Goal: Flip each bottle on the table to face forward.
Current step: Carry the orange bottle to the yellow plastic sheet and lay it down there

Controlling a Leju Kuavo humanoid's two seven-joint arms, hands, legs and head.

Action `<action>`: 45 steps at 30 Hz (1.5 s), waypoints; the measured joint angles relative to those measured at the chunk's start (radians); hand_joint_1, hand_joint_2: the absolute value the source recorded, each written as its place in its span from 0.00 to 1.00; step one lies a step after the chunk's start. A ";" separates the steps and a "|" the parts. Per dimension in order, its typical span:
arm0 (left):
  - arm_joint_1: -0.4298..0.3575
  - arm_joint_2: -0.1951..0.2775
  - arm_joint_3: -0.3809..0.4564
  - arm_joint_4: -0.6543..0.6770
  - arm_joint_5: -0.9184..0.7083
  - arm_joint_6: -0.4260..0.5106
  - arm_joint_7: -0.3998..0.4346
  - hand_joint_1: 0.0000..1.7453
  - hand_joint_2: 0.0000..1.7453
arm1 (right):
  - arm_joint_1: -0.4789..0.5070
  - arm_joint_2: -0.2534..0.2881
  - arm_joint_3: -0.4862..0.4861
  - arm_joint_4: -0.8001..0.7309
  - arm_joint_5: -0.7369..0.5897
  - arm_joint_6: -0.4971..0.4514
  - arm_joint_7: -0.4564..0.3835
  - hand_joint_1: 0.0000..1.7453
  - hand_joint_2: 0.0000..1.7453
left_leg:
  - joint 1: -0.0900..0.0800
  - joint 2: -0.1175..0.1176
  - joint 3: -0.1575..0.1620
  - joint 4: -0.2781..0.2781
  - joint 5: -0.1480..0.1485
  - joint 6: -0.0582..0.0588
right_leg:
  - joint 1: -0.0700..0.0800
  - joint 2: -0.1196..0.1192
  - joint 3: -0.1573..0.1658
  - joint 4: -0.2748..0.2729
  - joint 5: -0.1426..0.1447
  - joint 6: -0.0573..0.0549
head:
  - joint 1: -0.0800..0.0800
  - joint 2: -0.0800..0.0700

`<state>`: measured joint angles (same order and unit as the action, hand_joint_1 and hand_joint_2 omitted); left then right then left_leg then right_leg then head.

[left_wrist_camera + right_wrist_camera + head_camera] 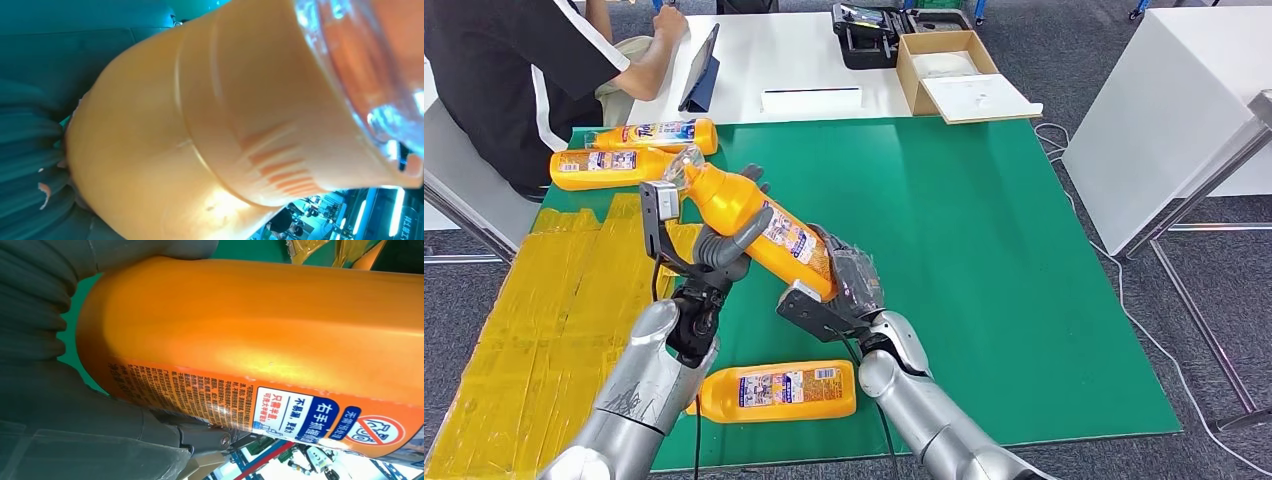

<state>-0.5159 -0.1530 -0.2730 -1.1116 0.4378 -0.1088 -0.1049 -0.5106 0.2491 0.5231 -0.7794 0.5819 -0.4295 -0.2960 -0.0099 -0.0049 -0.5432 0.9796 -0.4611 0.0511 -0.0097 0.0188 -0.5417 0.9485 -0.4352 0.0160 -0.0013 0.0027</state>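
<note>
An orange bottle [759, 225] with a clear cap is held tilted above the green mat [984, 250], cap toward the far left. My left hand [729, 240] grips its upper body, and my right hand [849, 285] grips its base end. Up close, the left wrist view has the bottle [210, 125] shoulder and clear cap, and the right wrist view has the bottle [280, 345] with its printed label. Another orange bottle [774, 390] lies on its side at the mat's near edge. Two more bottles [614, 165] [659, 135] lie at the far left.
A person [534, 70] sits at the far left beside a white table with a tablet [701, 68]. A cardboard box [944, 70] and a black case [869, 35] stand at the back. Yellow tape [534, 320] covers the left side. A white table [1174, 120] stands to the right.
</note>
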 joint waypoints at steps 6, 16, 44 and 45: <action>0.003 0.000 0.000 0.000 -0.003 0.000 0.000 1.00 1.00 | -0.002 0.001 0.000 0.005 -0.007 0.000 -0.002 1.00 1.00 | 0.000 0.000 0.000 0.000 0.000 0.000 | 0.000 0.000 0.000 0.000 0.000 0.000 | 0.000 0.000; 0.006 0.000 0.009 -0.008 -0.008 0.005 -0.014 1.00 1.00 | -0.007 0.010 0.000 0.019 -0.031 -0.005 -0.017 1.00 1.00 | 0.000 0.000 0.000 0.000 0.000 0.000 | 0.000 0.000 0.000 0.000 0.000 0.000 | 0.000 0.000; 0.084 0.100 0.216 -0.292 -0.180 0.171 -0.110 1.00 1.00 | 0.127 -0.124 -0.011 -0.364 -0.061 0.058 0.014 0.00 1.00 | 0.000 -0.001 0.000 0.000 0.000 0.000 | 0.000 0.000 0.000 0.000 0.000 0.000 | 0.000 0.000; 0.083 0.111 0.232 -0.300 -0.220 0.200 -0.118 1.00 1.00 | 0.140 -0.138 -0.014 -0.400 -0.067 0.064 0.017 0.00 1.00 | 0.000 -0.001 0.000 0.000 0.000 0.000 | 0.000 0.000 0.000 0.000 0.000 0.000 | 0.000 0.000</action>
<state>-0.4332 -0.0420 -0.0415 -1.4116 0.2174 0.0910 -0.2228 -0.3709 0.1108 0.5093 -1.1792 0.5150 -0.3653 -0.2786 -0.0096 -0.0055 -0.5431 0.9795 -0.4611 0.0511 -0.0097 0.0186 -0.5419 0.9486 -0.4352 0.0159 -0.0012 0.0027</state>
